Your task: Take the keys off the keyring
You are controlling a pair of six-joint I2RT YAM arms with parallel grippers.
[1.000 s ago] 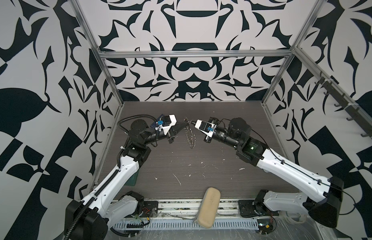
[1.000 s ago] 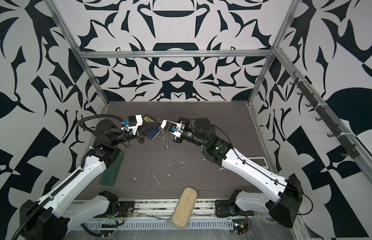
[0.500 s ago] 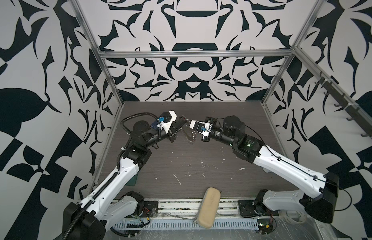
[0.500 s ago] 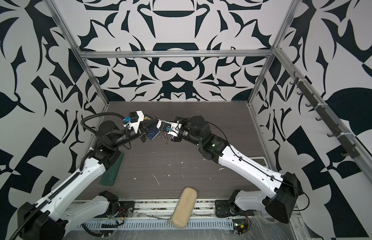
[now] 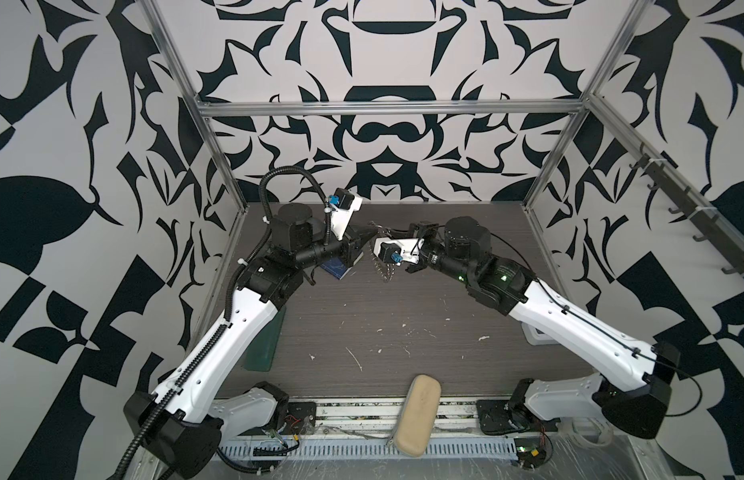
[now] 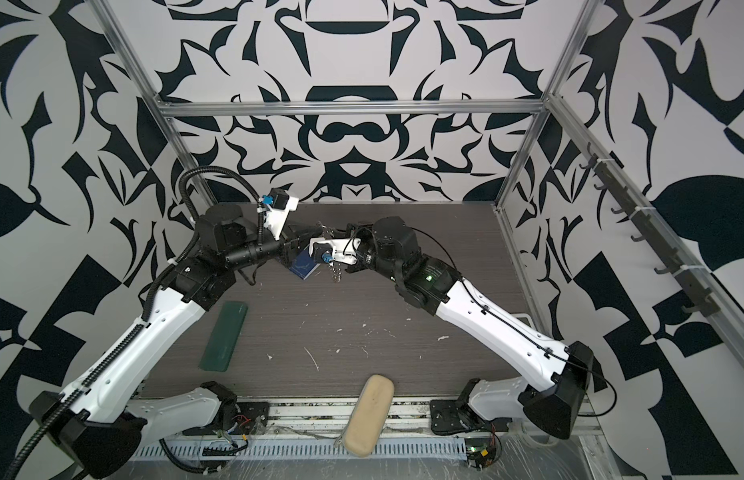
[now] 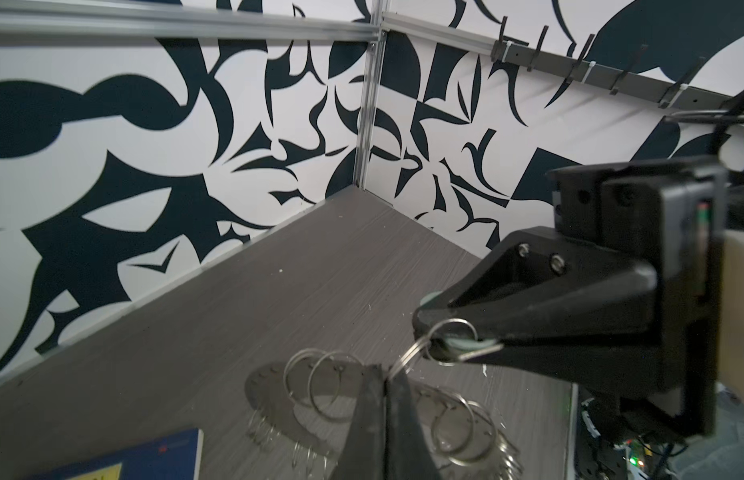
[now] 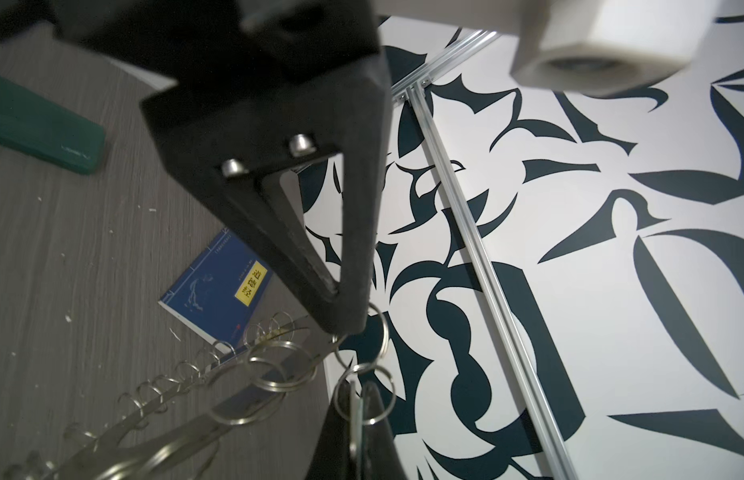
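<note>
Nothing is off yet: the key (image 7: 465, 343), with its mint tag, is joined by a split ring to the keyring (image 7: 278, 399), which is held above the surface toward 12 o'clock. Your right arm (image 5: 569, 328) comes in from 5 o'clock, jaws pinching the tag. Your left arm (image 5: 237, 324) comes in from 7 o'clock, jaws pinching the keyring's rim.

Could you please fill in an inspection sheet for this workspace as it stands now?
Surface: dark wood-grain table, scattered white specks.
Job's things: keyring held above the table; mint-tagged key attached to it.
Clutter: blue booklet, green case, beige pouch at the front edge.
Grippers: left gripper shut on keyring rim; right gripper shut on key's tag.
Cables: black conduit looping over left arm.
Surroundings: patterned walls, hook rail.
</note>
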